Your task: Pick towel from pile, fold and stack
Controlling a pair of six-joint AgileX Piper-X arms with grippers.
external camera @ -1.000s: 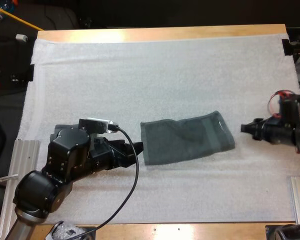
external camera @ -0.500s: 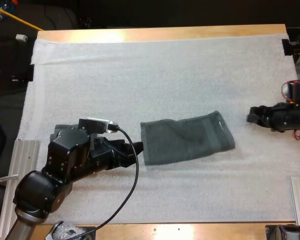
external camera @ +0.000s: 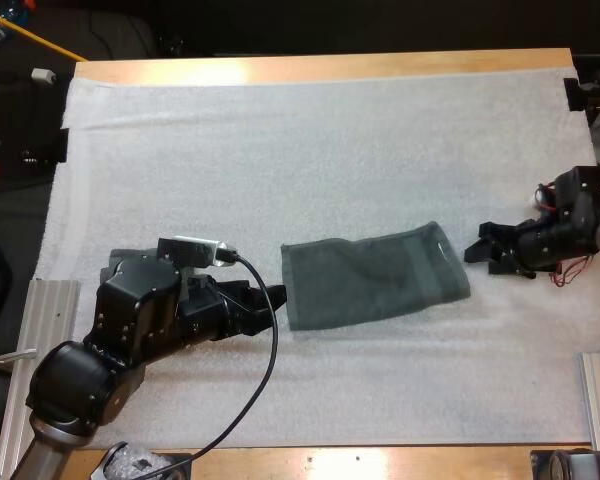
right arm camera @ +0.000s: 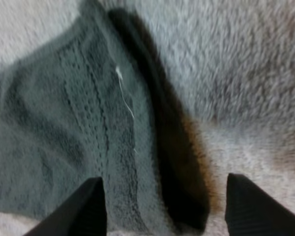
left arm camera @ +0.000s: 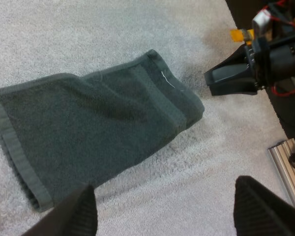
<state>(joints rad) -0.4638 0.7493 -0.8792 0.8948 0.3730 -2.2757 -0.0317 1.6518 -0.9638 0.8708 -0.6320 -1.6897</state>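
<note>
Nearest me, the left tool [external camera: 268,300] is held high above the white mat [external camera: 310,150], spread wide and holding nothing, its tips just short of the towel's near-left end. The towel [external camera: 375,275] rests flat in the middle of the mat, apparently doubled into a long strip. Its long axis runs across the table [external camera: 320,66] from left to right, and the right end, the one with the stitched hem and a loose white thread, is angled slightly away from me. The right tool [external camera: 485,252] hovers just beside that end, also spread and empty. I'd say the folding is partway along, with another fold and the stacking left to do.
</note>
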